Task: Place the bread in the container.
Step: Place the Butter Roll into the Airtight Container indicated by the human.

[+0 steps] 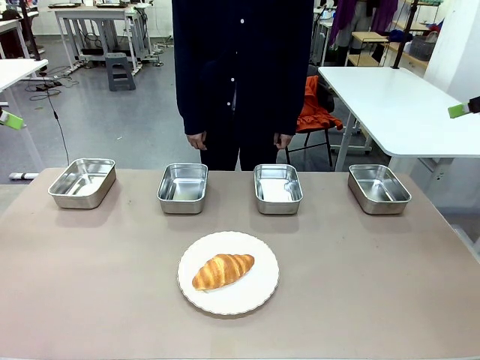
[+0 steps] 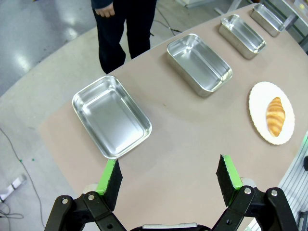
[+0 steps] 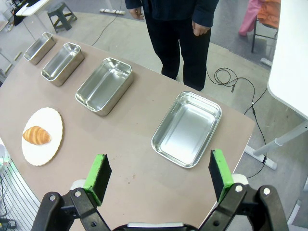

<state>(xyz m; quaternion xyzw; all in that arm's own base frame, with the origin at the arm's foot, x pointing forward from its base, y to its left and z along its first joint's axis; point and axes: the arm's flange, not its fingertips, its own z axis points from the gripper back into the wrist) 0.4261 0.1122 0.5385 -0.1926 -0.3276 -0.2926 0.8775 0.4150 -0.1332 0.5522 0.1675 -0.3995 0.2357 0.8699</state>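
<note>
The bread, a golden-brown croissant, lies on a round white plate at the table's near middle. Behind it, several identical steel containers stand in a row: far left, centre left, centre right, far right. All look empty. My left gripper is open, high above the table's left end, near the leftmost pan, with the bread far off. My right gripper is open above the right end, by the rightmost pan, and the bread is distant.
A person in dark clothes stands at the far edge with hands hanging down. A white table stands beyond the right corner. Bare tabletop surrounds the plate on both sides and in front of the pans.
</note>
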